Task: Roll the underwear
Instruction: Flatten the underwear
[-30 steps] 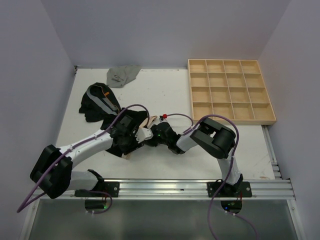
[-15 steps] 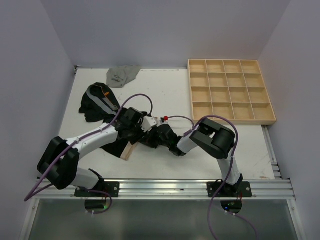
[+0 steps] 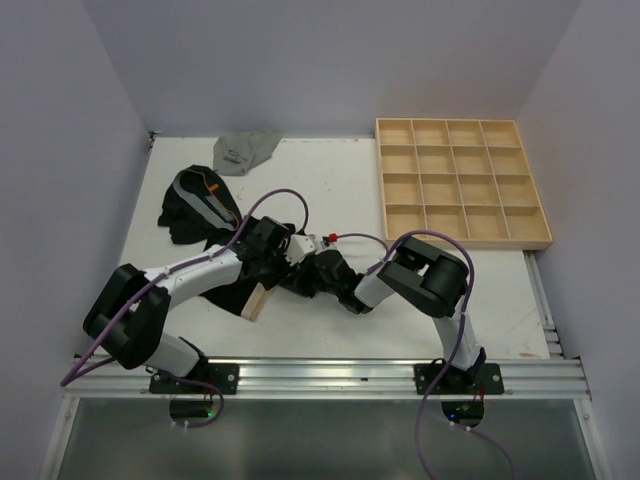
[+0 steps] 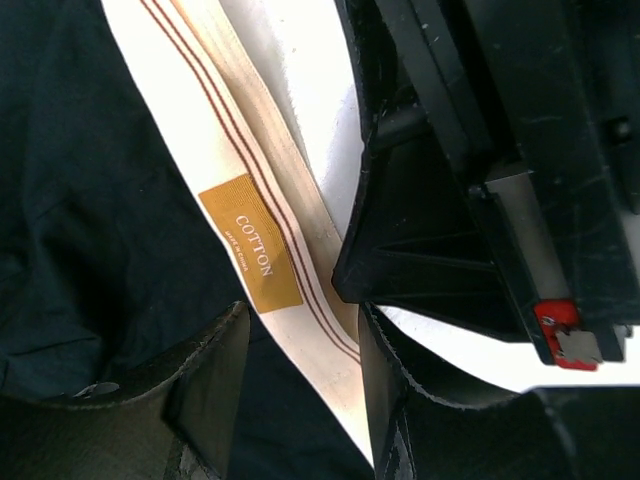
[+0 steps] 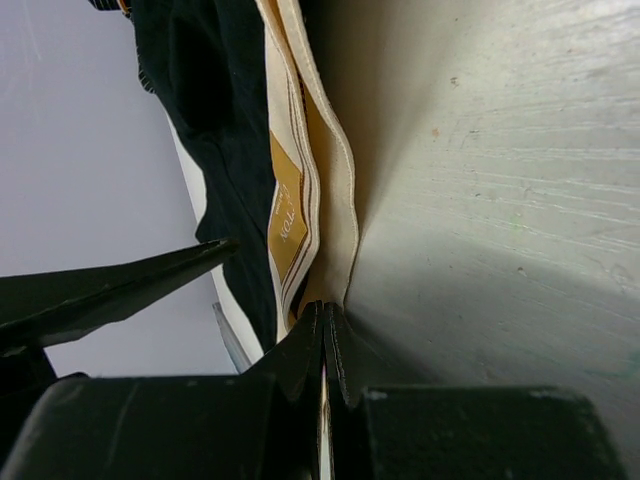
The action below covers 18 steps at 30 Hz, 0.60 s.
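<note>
Two robot arms meet over black briefs [image 3: 228, 292] lying left of centre in the overhead frame, on a white table [image 3: 330, 190]. The left gripper [image 4: 305, 340] stands about half open, its fingers [image 4: 215, 375] astride the tan waistband [image 4: 215, 100] just below a mustard label [image 4: 250, 245] reading "COTTON"; whether they press the cloth cannot be told. The right gripper [image 5: 323, 320] is fully closed, its tips pinching the folded edge of that waistband against the tabletop. A second black pair [image 3: 190, 205] with a grey band lies at upper left, a plain grey pair [image 3: 246, 150] beyond it, and a wooden grid tray [image 3: 465, 243] at upper right.
</note>
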Tool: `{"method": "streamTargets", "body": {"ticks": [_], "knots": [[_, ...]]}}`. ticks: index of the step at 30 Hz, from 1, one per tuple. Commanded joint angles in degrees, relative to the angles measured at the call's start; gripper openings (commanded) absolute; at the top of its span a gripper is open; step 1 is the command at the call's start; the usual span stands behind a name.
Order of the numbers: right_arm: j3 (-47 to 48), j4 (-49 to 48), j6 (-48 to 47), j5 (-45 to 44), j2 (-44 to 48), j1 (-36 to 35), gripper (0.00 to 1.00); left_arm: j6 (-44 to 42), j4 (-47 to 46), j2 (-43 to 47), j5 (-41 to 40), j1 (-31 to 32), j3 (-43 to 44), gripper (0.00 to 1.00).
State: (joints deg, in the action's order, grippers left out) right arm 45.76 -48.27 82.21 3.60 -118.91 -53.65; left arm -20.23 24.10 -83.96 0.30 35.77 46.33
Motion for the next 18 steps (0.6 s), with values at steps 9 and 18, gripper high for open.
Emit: {"method": "streamTargets", "body": {"ticks": [9,18], "knots": [[-2.5,5.3,-0.5,-2.7,-3.1,-0.5,0.0,1.5,-4.1,-1.5,-3.5,0.1,-1.5,0.29],[-2.6,4.7,-0.1,-2.6,-3.7,-0.4,0.0,0.3,-1.3,1.1,-2.0,0.2,-2.7,0.03]]}}
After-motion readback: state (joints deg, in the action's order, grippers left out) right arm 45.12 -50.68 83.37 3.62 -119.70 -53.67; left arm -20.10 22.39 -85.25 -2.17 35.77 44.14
